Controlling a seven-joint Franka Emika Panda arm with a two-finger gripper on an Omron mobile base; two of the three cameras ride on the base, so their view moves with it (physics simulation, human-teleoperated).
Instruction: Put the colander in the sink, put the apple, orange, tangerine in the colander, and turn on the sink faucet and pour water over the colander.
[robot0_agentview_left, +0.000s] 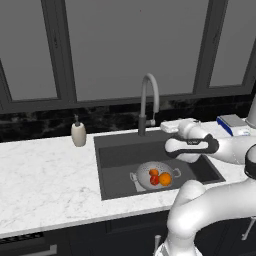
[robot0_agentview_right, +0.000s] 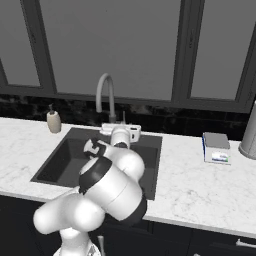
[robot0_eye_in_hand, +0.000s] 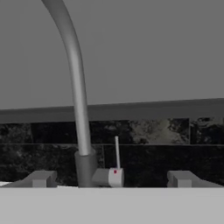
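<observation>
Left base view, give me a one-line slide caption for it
Colander holding apple, orange and tangerine sits in the sink; open gripper reaches toward the faucet.

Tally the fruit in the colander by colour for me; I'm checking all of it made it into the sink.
Red: 1, the apple
Orange: 2, the orange and the tangerine
Total: 3, all in the colander in the sink

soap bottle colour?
Cream, with a dark pump top; soap bottle shows best in the left base view.
</observation>
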